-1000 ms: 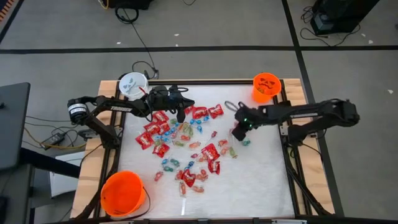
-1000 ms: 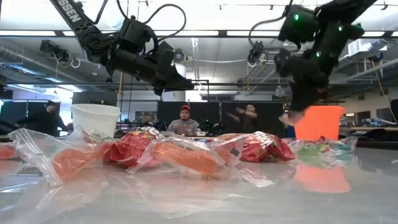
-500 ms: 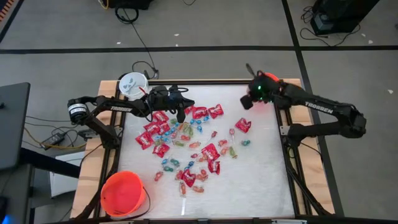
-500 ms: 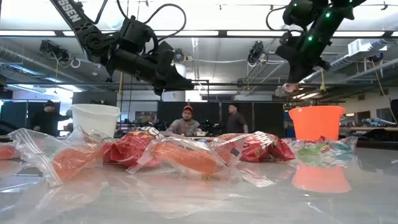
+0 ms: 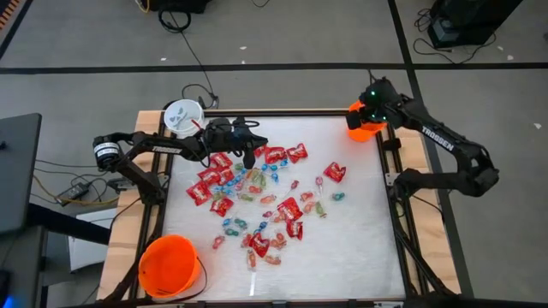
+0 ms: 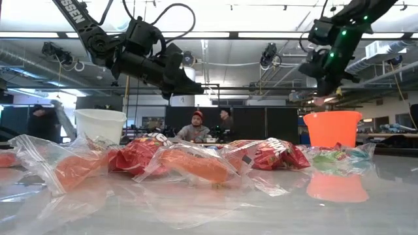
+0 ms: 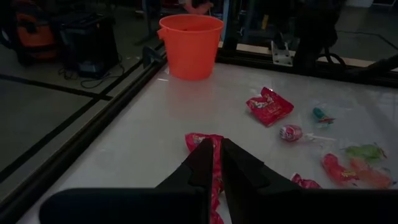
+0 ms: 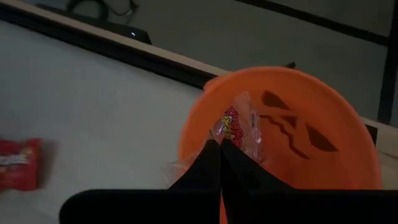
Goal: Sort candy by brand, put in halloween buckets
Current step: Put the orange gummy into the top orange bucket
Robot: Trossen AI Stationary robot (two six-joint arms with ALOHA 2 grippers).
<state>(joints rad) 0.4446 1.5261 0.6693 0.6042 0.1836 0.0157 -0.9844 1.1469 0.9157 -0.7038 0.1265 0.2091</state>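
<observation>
1. Grey floor lies all around the white tabletop point(image 5: 360, 248) in the high view. The candy point(image 5: 257, 192) is spread over the middle. A white bucket point(image 5: 182, 114) stands at one far corner, a big orange bucket point(image 5: 169, 265) at a near corner, and a small orange bucket point(image 5: 366, 120) with a black face at the other far corner. The right gripper point(image 5: 373, 101) hangs over that small bucket. The left gripper point(image 5: 249, 152) waits high above the red packets.

2. Low view: people stand far back in the room. The right gripper point(image 6: 318, 96) is just above the small orange bucket point(image 6: 332, 128), with something small in its jaws.

3. Left wrist view: the left jaws are nearly shut, over a red packet point(image 7: 212, 155). I cannot tell if they hold it.

4. Right wrist view: the right jaws are pinched shut on a clear-wrapped sweet point(image 8: 239, 129), right above the face bucket point(image 8: 298, 137).

5. My guess: this is the drop step. Next the right jaws should open so the sweet falls in.
</observation>
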